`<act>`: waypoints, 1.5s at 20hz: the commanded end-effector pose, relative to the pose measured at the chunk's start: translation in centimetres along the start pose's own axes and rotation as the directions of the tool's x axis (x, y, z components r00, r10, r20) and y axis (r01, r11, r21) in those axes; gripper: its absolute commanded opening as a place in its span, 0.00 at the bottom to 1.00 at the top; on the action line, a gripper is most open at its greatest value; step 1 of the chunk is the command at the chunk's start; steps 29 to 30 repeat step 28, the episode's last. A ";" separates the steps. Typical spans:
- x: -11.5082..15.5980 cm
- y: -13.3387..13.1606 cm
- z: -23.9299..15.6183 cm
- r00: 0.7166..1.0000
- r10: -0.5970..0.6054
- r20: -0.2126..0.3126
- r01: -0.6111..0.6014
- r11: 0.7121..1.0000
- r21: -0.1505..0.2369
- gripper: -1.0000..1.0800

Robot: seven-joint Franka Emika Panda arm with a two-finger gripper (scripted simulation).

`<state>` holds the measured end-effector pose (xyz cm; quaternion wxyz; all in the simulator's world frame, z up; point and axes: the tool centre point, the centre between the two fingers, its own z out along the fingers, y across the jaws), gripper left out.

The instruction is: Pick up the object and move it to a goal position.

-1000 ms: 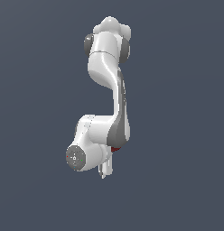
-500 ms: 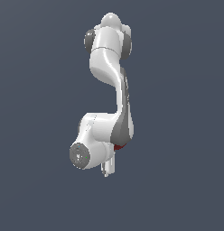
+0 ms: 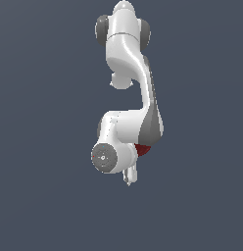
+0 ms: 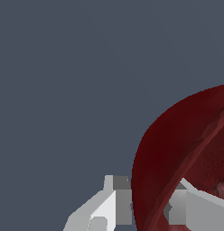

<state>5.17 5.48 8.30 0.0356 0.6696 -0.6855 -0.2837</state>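
Featureless slate-grey ground fills both views, no worktop edge showing, while the white arm (image 3: 128, 93) folds down over the dark red bowl (image 4: 186, 153), whose wall stands between the gripper (image 4: 147, 210) fingers (image 4: 109, 205), one outside and one inside, seemingly pinching it.

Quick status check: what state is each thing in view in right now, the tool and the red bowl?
tool: fingers straddle the bowl's wall, one outside and one inside; whether they press on it cannot be told.
red bowl: wall sits between the fingers in the wrist view; in the exterior view only a red sliver shows behind the arm, so whether it is lifted cannot be told.
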 end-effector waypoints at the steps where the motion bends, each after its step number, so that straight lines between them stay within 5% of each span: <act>1: -2.3 1.0 -0.5 1.000 -0.002 0.000 0.002 1.000 0.002 0.00; 17: -15.9 6.9 -3.0 1.000 -0.003 0.000 0.003 1.000 0.001 0.00; 30: -16.6 7.0 -3.2 1.000 -0.002 0.000 0.002 1.000 0.002 0.00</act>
